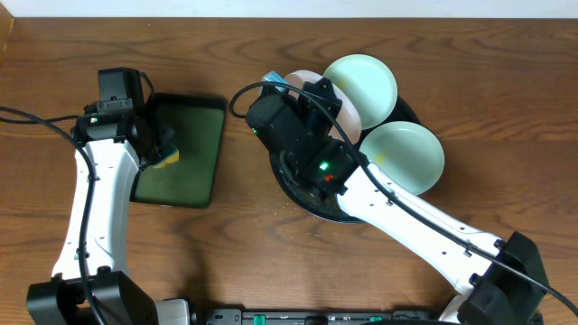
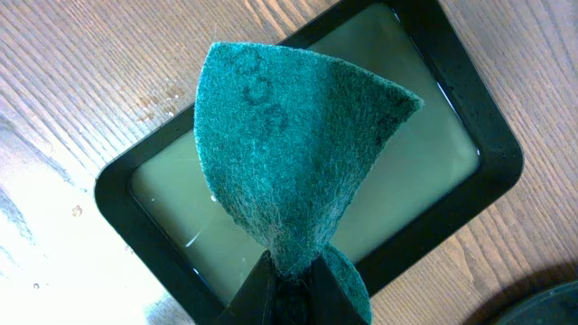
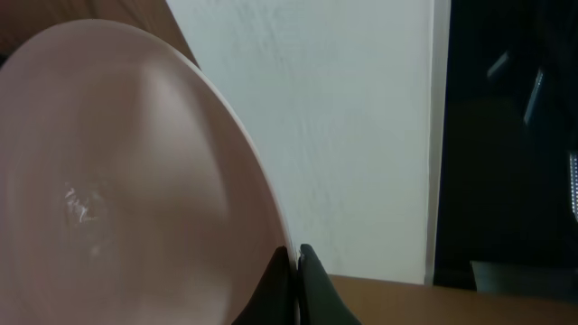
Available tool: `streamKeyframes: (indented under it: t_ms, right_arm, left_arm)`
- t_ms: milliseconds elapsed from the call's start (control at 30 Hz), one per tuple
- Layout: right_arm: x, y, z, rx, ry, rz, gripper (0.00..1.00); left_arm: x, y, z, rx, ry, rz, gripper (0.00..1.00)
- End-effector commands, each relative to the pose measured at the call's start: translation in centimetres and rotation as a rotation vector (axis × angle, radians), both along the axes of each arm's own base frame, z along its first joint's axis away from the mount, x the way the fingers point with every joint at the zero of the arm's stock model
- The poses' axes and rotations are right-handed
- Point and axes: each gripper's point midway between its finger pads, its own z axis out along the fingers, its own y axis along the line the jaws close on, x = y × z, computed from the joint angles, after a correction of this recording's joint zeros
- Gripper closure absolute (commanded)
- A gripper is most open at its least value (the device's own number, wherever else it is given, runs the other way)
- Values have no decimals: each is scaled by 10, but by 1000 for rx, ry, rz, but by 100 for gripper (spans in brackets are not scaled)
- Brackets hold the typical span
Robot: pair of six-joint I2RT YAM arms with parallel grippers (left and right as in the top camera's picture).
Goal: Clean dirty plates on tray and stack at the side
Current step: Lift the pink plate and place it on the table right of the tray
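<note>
The round black tray point(image 1: 300, 197) lies right of centre, with a pale mint plate point(image 1: 363, 83) and a pale cyan plate point(image 1: 406, 155) on its far and right sides. My right gripper point(image 1: 314, 97) is shut on the rim of the white plate point(image 1: 300, 79), which it holds tilted up on edge above the tray. In the right wrist view the white plate point(image 3: 117, 171) fills the left side, its rim pinched at the gripper point(image 3: 295, 257). My left gripper point(image 2: 293, 275) is shut on a green scouring pad point(image 2: 289, 144) above the rectangular tray.
A small rectangular black tray point(image 1: 194, 149) with a green inside lies at the left, under the left gripper point(image 1: 165, 149). Its rim point(image 2: 492, 122) shows in the left wrist view. Bare wooden table point(image 1: 244, 217) lies between the two trays. Cables hang along both arms.
</note>
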Motion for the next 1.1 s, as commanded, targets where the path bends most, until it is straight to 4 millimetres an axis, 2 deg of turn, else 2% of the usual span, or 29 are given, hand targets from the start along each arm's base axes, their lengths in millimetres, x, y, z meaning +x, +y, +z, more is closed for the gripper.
streamKeyframes:
  t_ms: [0,67,167,233,367,467,533,567,667,800,867,933,1067]
  right_arm:
    - [1,-8,9,57,-39,-47,99]
    - [6,-10,1,132,-16,-48,99]
    - [19,-20,-23,238,94,-24,99]
    - [33,-36,-35,362,148,-48,99]
    - [62,-81,-59,669,269,-118,99]
    - [75,-121,-71,946,383,-155,99]
    - [83,-162,-74,1111,406,-218,99]
    - [87,-188,-77,1178,397,-272,99]
    - [89,-266,-88,1289,327,-459,99]
    - [78,-347,-110,1364,257,-673,99]
    - [71,-374,-126,1393,252,-751,99]
    - [65,-393,-145,1410,263,-816,99]
    - [60,-412,-184,1419,304,-899,99]
  left_arm:
    - [-2,2,2,9,-1,-4,93]
    - [-2,2,2,9,-1,-4,93]
    - [-2,2,2,9,-1,-4,92]
    - [-2,2,2,9,-1,-4,93]
    - [-2,2,2,9,-1,-4,92]
    - [-2,2,2,9,-1,-4,92]
    - [-2,2,2,9,-2,-4,93]
    - [-2,2,2,9,-2,-4,93]
    - [-2,2,2,9,-2,-4,93]
    - [-2,2,2,9,-2,-4,92]
    - [-2,2,2,9,-2,-4,93]
    - [-2,2,2,9,-2,-4,93]
    - [-2,2,2,9,-3,-4,92]
